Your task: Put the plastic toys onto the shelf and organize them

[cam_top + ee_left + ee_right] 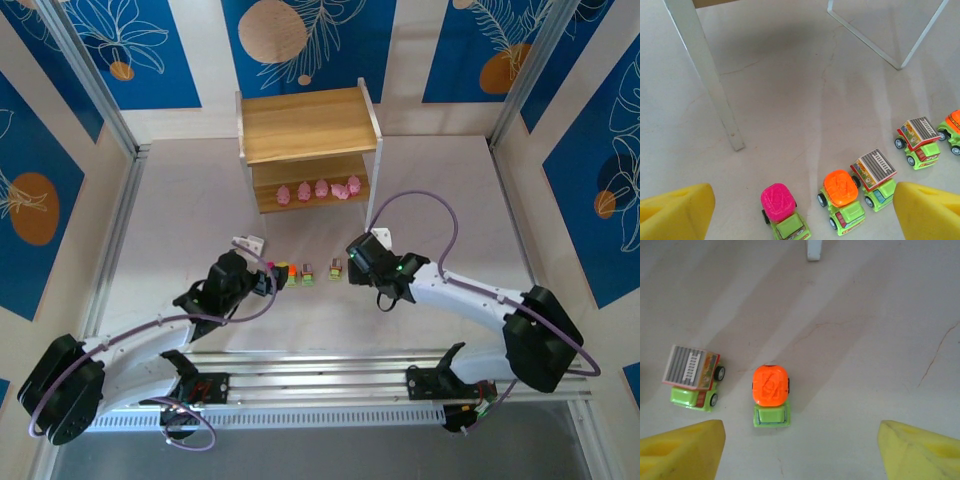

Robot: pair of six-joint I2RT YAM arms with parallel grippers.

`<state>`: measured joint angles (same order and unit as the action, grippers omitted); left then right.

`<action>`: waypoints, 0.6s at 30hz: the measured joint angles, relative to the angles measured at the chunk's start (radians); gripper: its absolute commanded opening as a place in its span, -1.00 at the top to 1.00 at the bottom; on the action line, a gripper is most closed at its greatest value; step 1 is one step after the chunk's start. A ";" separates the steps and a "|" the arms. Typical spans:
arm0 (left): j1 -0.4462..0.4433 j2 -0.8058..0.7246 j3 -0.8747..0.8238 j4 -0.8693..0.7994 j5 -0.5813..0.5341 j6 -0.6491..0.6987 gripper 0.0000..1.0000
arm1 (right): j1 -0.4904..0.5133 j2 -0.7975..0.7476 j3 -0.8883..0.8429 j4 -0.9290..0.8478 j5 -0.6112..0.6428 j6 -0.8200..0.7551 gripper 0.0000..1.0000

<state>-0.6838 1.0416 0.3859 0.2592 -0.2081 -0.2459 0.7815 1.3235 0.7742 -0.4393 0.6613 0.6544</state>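
Note:
Several pink figures (321,188) stand in a row on the lower board of the shelf (305,125). A row of tiny green trucks (308,273) sits on the table in front of it. My left gripper (267,283) is open at the row's left end. Between and ahead of its fingers (675,210) are a pink-topped truck (780,207), an orange-topped truck (841,197) and a grey-topped truck (876,175). My right gripper (352,260) is open at the row's right end. An orange-topped truck (771,395) lies just ahead of its fingers (920,450), and a grey-topped truck (692,377) sits to its left.
A white shelf leg (705,70) stands ahead of the left gripper, and a thin white frame (890,40) ahead to the right. Another leg foot (813,250) is far ahead of the right gripper. Blue patterned walls enclose the table, with a metal rail (320,385) at the near edge.

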 measured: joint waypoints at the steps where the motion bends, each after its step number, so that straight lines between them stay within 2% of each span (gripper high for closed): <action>1: 0.004 0.000 0.000 0.000 0.004 -0.006 -0.84 | -0.003 0.012 0.005 -0.001 -0.006 -0.001 -0.54; 18: 0.058 -0.016 -0.013 0.004 0.059 -0.045 -0.83 | -0.008 0.146 0.039 0.025 -0.076 -0.034 -0.22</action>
<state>-0.6254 1.0252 0.3725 0.2630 -0.1490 -0.2913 0.7738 1.4693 0.8135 -0.4141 0.5858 0.6205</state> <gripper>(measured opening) 0.917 0.611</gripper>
